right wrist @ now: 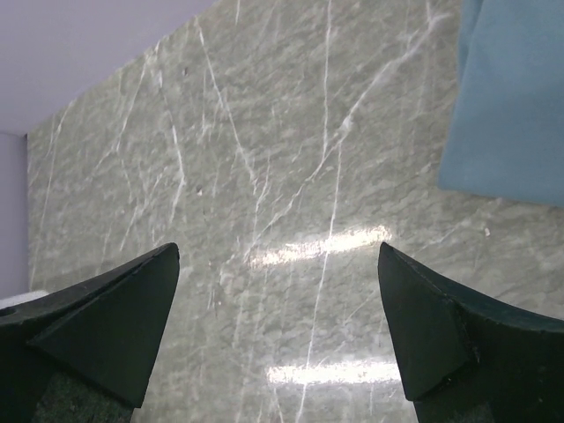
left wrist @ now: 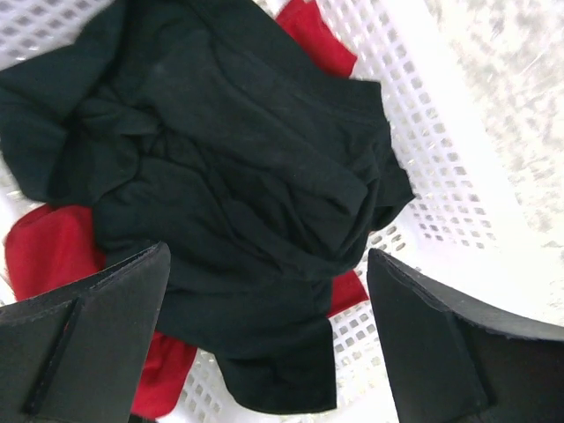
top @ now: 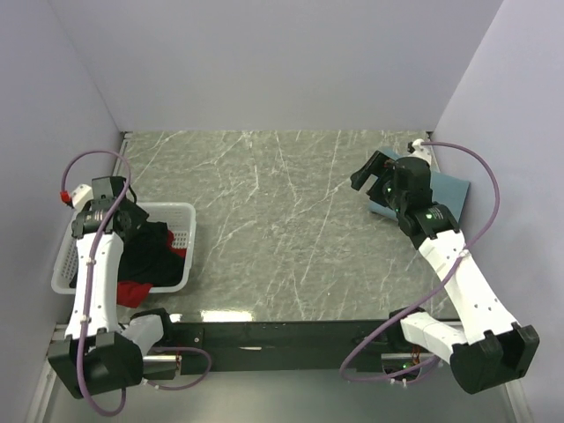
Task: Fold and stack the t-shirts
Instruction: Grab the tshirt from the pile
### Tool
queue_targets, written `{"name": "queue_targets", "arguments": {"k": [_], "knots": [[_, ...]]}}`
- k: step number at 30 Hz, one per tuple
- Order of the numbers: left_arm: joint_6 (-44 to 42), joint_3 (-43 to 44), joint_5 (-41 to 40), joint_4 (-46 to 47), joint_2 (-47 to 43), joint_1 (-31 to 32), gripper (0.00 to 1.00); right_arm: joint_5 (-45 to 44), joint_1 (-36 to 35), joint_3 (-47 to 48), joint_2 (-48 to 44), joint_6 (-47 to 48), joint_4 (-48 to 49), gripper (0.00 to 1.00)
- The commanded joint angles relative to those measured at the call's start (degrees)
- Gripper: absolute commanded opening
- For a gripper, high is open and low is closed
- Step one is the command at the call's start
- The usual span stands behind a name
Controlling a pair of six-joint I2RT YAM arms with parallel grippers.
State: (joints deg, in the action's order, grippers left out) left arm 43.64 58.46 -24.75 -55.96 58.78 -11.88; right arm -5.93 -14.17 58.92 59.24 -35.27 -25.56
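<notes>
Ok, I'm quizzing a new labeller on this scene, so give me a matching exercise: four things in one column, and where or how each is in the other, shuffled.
1 black t-shirt
2 red t-shirt
3 blue t-shirt
4 left gripper

A flat on the table, right side
B open, over the basket
C topmost in the basket
D mostly under another shirt

Pairs: 1-C, 2-D, 3-A, 4-B
</notes>
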Motion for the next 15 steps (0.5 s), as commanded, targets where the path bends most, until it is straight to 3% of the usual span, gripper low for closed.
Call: {"name": "queue_targets", "arguments": {"k": [1,9,12,13,15], "knots": [[-3.0,-1.0,4.4,3.9,3.1,-1.3,0.99,3.4,0.5,1.2,1.1,0.8,3.1,1.0],[-3.4,-4.6,9.2,9.2,12.3,-6.2,1.0,5.3,1.0,0.8,1.8,0.6,4.2,1.0],[-3.1,-6.6,11.1,11.6,13.9,-7.3,0.9,5.2,1.2,0.7,1.7,0.7,4.2,1.0],[-2.9,-6.9,11.4,12.1,13.7,-7.5,0.77,5.3,1.3,0.6,1.8,0.7,4.3,1.0],[-2.7,-7.3,11.6,13.1,13.0,-7.5,0.59,5.8,1.5,0.6,2.0,0.5,4.2,1.0]]}}
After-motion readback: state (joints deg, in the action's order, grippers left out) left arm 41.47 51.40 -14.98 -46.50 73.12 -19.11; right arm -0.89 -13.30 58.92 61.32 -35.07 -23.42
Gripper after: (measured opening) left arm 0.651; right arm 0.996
